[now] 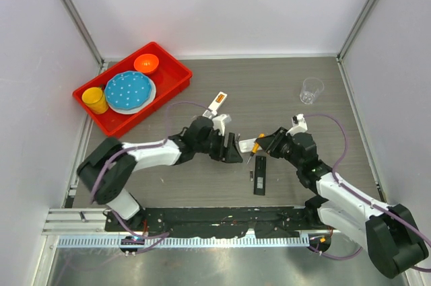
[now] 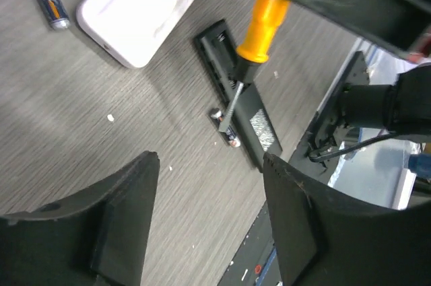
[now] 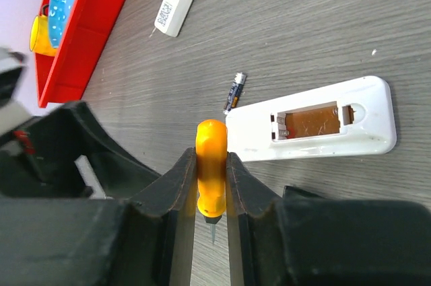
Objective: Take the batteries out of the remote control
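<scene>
A black remote control [image 2: 250,119] lies face down with its battery bay [image 2: 217,49] uncovered. One small battery [image 2: 225,128] rests against its edge by the screwdriver's tip. My right gripper [image 3: 211,159] is shut on the orange handle of a screwdriver [image 3: 212,165], whose shaft points down at the black remote [image 1: 260,175]. A white remote [image 3: 310,124] lies with its bay open and empty, and a dark battery [image 3: 233,92] lies loose beside it. My left gripper [image 2: 210,161] hovers open over bare table, just left of the black remote, nothing between its fingers.
A red tray [image 1: 176,70] at the back left holds a blue plate [image 1: 128,91], an orange bowl [image 1: 146,64] and a yellow cup [image 1: 95,99]. Another white remote [image 1: 217,101] lies behind my left gripper. A clear cup [image 1: 311,89] stands at the back right.
</scene>
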Available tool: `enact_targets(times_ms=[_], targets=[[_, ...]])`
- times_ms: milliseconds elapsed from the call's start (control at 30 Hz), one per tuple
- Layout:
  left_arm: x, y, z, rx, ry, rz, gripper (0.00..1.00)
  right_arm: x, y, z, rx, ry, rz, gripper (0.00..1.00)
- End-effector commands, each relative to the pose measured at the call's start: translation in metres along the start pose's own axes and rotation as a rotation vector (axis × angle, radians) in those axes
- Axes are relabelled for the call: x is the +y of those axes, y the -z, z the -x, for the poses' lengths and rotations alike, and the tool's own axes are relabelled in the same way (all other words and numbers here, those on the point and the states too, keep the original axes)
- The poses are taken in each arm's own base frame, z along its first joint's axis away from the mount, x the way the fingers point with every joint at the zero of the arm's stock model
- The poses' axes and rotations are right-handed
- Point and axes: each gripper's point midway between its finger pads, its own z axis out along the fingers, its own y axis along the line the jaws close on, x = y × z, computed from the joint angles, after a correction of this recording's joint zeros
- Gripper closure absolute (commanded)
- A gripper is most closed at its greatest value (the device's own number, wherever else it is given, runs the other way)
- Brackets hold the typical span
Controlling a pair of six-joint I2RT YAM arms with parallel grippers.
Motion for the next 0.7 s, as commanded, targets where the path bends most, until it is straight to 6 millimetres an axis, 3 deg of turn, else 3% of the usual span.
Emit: enact_targets(times_ms=[0,33,100,167,267,333,400,433,533,667], targets=[[-0.027,0.042,0.048,-0.232,-0.082,-0.075,0.28,0.026,0.004,0.02,-0.054,0.039,0.071,0.99],[-0.032,0.057,0.058,-0.276,-0.097,-0.087,0.24,0.028,0.005,0.023,-0.063,0.043,0.075,0.99],[-0.028,0.069,0.056,-0.277,-0.094,-0.066,0.22,0.027,0.006,0.024,-0.063,0.05,0.071,0.99],[-0.027,0.088,0.064,-0.321,-0.126,-0.039,0.13,0.029,0.007,0.025,-0.064,0.057,0.076,0.99],[-0.009,0.114,0.07,-0.399,-0.163,0.103,0.06,0.029,0.007,0.024,-0.06,0.06,0.076,0.99],[0.014,0.129,0.074,-0.456,-0.172,0.25,0.0,0.028,0.007,0.023,-0.058,0.06,0.074,0.99],[0.026,0.144,0.072,-0.485,-0.178,0.329,0.0,0.028,0.008,0.024,-0.065,0.06,0.075,0.99],[0.044,0.155,0.074,-0.515,-0.167,0.438,0.0,0.029,0.008,0.025,-0.07,0.06,0.077,0.99],[0.06,0.17,0.076,-0.523,-0.18,0.561,0.0,0.031,0.009,0.027,-0.072,0.068,0.079,0.99],[0.075,0.172,0.078,-0.472,-0.209,0.667,0.0,0.03,0.009,0.028,-0.077,0.07,0.075,0.99]])
